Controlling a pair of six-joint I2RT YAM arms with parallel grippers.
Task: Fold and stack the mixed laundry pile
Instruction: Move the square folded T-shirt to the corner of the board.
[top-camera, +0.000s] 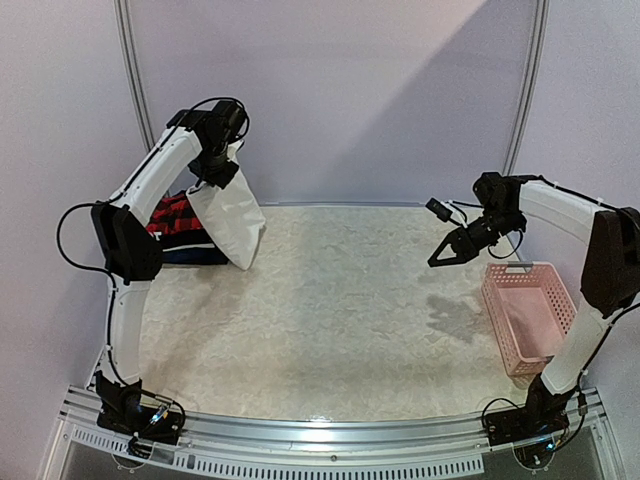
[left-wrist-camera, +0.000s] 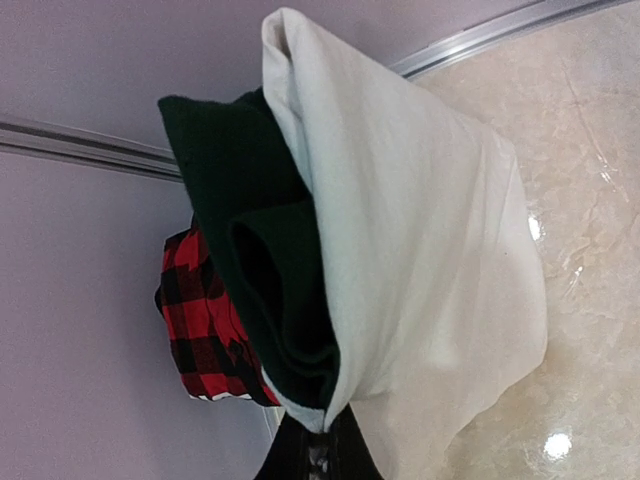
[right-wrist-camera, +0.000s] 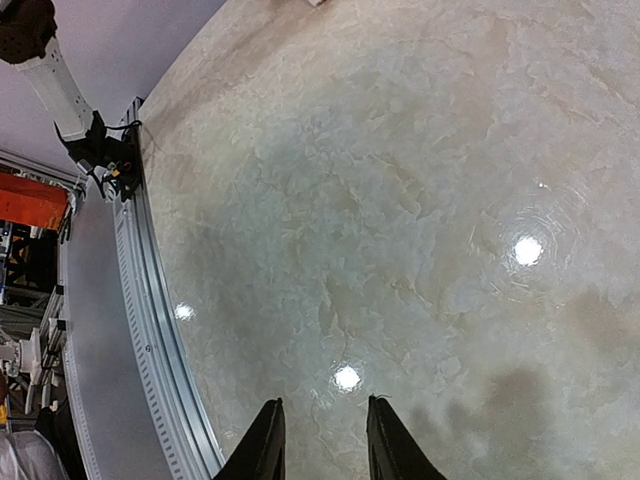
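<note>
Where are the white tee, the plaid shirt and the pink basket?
white tee (top-camera: 232, 215): top view, middle of the hanging cloth.
plaid shirt (left-wrist-camera: 200, 320): left wrist view, red-and-black patch behind the tee.
pink basket (top-camera: 530, 320): top view, its bare floor.

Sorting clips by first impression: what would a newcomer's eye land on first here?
The white tee hanging from the raised, shut left gripper at the table's far left stands out most. Behind it, a red plaid shirt lies on dark clothes. At the right, the right gripper hovers open and empty near the pink basket.
</note>
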